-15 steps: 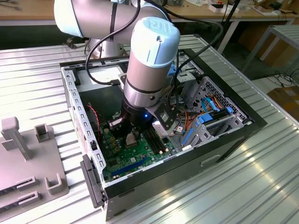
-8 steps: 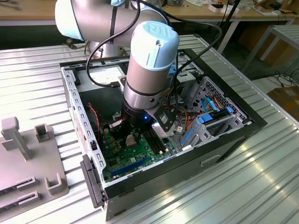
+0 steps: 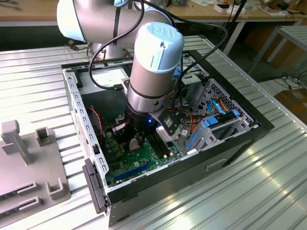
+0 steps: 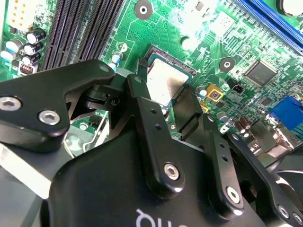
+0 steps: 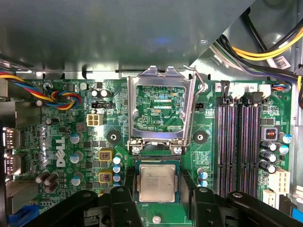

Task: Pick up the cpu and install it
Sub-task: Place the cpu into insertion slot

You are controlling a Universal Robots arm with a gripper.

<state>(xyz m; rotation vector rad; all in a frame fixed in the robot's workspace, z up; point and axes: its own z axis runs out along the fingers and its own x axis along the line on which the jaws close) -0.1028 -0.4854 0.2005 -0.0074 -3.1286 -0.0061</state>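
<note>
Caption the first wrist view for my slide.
Small silvery-grey square cpu at the open socket of the green motherboard, hinged metal load plate raised beside it, black end effector flanking the cpu.

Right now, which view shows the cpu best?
First wrist view: the cpu lies flat-on and whole, beside the raised socket lid. Second wrist view shows it obliquely, its edge behind the end effector. Exterior view: a small pale patch.

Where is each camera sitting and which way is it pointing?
Exterior view: off the arm, high, looking down into the open computer case; the arm shows.
First wrist view: on the arm, facing straight down at the green board; gripper flanks the cpu.
Second wrist view: on the arm, slanting past the gripper toward the board.
Both wrist views share cpu, gripper and board.
</note>
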